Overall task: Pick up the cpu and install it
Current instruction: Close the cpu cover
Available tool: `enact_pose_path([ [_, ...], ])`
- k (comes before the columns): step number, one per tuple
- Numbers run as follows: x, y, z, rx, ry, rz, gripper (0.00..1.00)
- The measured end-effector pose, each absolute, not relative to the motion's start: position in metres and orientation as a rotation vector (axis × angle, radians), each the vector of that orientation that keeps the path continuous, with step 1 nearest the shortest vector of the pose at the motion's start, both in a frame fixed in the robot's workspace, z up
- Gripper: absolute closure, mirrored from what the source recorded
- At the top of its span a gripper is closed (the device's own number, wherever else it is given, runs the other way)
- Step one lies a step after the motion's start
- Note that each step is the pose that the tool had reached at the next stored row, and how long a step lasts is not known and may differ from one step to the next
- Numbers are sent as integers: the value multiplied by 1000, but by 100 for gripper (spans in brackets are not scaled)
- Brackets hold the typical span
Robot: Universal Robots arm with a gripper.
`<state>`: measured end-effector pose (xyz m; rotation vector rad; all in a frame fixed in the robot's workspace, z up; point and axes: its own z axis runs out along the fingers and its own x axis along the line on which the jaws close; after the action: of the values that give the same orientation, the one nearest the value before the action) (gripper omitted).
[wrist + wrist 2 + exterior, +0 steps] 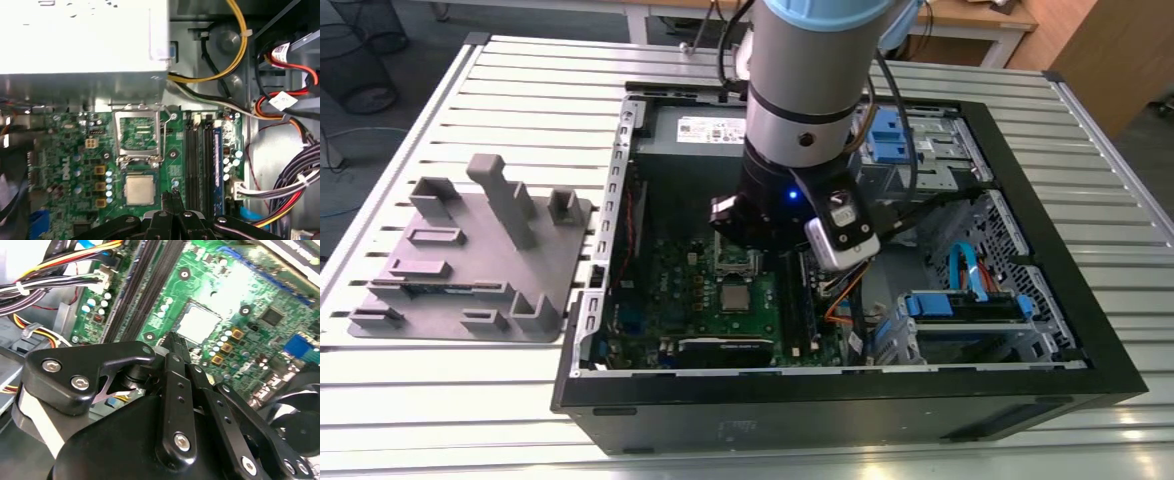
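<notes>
Small flat square silver-topped cpu (140, 190) lies seated on green motherboard (75, 150). Adjacent metal load plate (137, 116) swung open, likely for access. Gripper (170, 196) closed, empty, tips just beside cpu.

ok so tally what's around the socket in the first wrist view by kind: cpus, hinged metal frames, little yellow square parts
cpu: 1
hinged metal frame, flipped open: 1
small yellow square parts: 3
total: 5
</notes>
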<state>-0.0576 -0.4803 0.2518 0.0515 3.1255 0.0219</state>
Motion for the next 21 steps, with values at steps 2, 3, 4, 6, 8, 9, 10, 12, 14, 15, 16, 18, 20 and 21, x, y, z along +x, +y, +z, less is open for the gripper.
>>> enact_pose_path([
  [2,-54,-477,250,51,3125,22,89],
  [3,-52,-474,249,51,3125,22,89],
  [4,-51,-473,248,51,3125,22,89],
  [6,-50,-469,246,48,3126,22,89],
  [8,-50,-467,244,35,3126,22,89],
  [9,-50,-467,243,25,3126,22,89],
  [10,-50,-466,242,11,3126,22,89],
  [12,-50,-466,240,-20,3126,23,89],
  [14,-50,-466,240,-49,3125,22,89],
  [15,-50,-466,240,-55,3125,22,89],
  [16,-50,-466,240,-56,3125,22,89],
  [18,-50,-466,240,-57,3125,23,89],
  [20,-50,-466,240,-57,3125,23,89],
  [21,-50,-466,240,-59,3125,23,89],
])
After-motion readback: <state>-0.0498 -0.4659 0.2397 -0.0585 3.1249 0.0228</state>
